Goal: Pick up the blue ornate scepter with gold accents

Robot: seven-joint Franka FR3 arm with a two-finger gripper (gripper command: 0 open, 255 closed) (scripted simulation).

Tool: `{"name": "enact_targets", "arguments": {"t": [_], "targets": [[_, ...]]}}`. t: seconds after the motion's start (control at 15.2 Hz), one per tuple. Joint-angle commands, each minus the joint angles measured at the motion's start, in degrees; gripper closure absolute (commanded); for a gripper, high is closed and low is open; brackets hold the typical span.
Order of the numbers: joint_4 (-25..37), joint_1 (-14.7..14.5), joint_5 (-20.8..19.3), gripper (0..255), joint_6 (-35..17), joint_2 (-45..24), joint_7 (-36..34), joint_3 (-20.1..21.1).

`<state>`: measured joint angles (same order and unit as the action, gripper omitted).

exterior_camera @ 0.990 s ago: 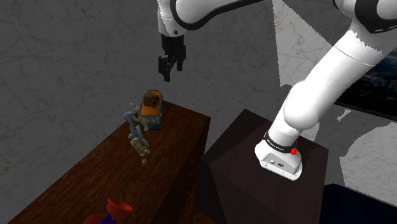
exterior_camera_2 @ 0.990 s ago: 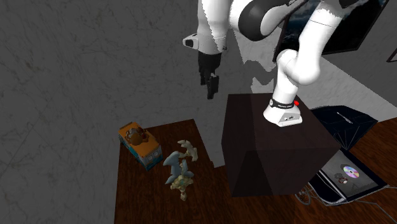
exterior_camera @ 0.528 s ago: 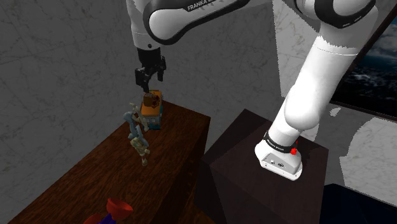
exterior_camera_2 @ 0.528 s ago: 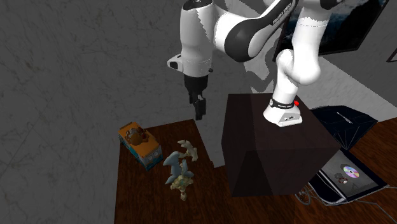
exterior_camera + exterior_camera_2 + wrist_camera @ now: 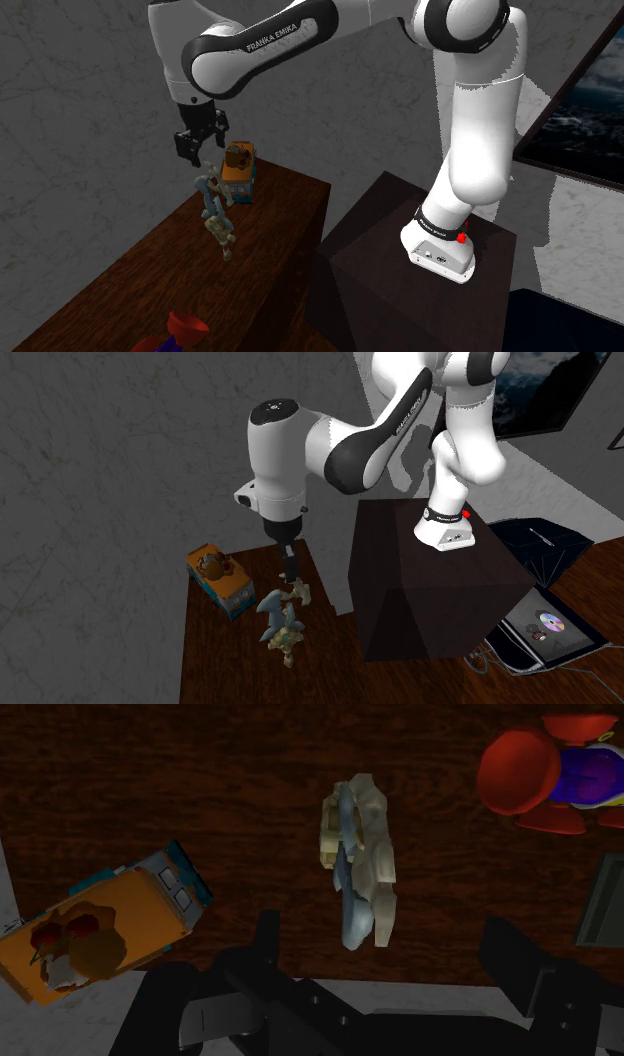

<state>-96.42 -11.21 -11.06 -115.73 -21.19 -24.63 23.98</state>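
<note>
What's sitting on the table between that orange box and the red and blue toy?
The pale blue and cream scepter lies between the orange box and the red and blue toy, touching neither, as the wrist view shows.

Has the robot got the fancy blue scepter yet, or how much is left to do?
Not yet. Done: the gripper hovers over the table, close above the scepter. In hand: nothing; its fingers stand open, and the pale blue and cream scepter lies flat below them, untouched. Left: go down, close on the scepter and lift it.
</note>
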Motion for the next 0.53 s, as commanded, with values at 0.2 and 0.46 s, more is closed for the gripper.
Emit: {"name": "enact_targets", "arguments": {"t": [0.2,0.46], "targets": [[0.3,-0.8,-1.2,0,-2.1,-2.6,-1.0,-0.3],[-1.0,-1.0,-1.8,0,-4.4,-3.7,-1.4,-0.6]]}}
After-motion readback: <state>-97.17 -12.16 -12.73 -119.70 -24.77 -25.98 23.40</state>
